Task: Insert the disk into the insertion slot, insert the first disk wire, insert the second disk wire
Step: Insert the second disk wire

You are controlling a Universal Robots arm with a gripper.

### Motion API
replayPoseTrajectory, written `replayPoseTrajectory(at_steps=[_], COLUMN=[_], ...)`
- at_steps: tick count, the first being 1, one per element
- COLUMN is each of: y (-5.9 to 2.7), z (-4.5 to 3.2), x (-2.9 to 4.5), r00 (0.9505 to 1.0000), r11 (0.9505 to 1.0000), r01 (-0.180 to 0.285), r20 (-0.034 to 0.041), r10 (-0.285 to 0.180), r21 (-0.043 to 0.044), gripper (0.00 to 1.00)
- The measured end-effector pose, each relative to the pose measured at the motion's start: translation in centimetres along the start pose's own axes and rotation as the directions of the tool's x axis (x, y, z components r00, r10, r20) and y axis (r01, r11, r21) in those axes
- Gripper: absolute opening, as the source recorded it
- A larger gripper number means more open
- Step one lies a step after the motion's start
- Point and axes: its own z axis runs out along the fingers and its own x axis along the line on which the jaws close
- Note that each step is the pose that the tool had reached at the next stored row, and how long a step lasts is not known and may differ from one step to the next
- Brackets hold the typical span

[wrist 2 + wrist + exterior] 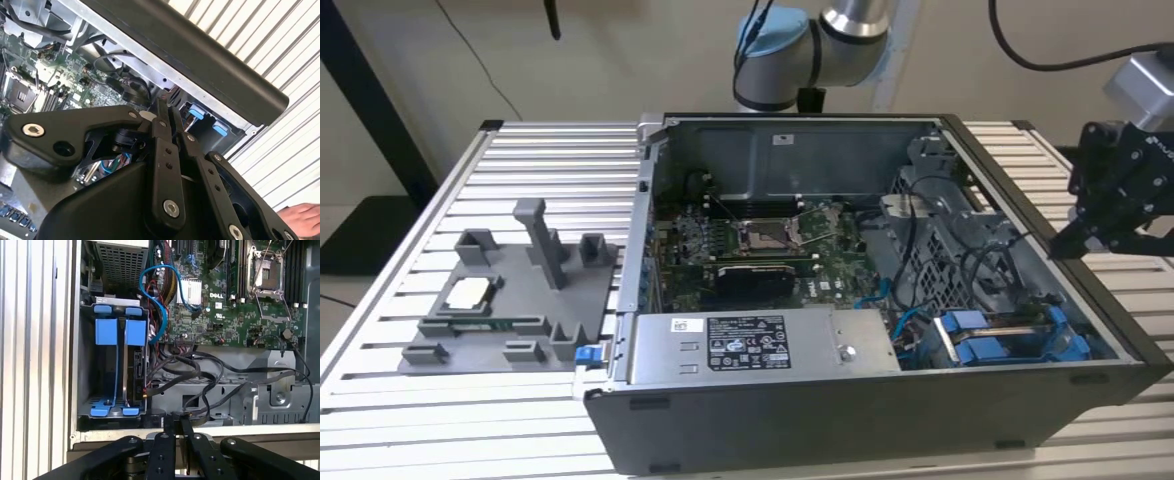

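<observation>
Jaws closed on something thin, at three o'clock of the open case [854,425] in the exterior view; blue-framed disk [136,335] seated in insertion slot [85,370].

The exterior view looks steeply down on the open computer case [787,420] from above, the arm [854,25] at twelve o'clock. Both wrist views ride close behind the fingers [162,165] [161,455], at three o'clock of the case, peering inside; they share the blue carriers [196,113] [106,331] and motherboard [75,92] [225,315]
</observation>
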Motion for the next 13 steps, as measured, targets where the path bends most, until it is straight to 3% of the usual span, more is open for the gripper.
replayPoseTrajectory(at_steps=[13], y=[1.25], z=[-0.22], x=[-0.07], r00=[1.0], r11=[1.0], r01=[0.0], r20=[-0.0083], r10=[0.0], r21=[-0.0002], gripper=[0.16])
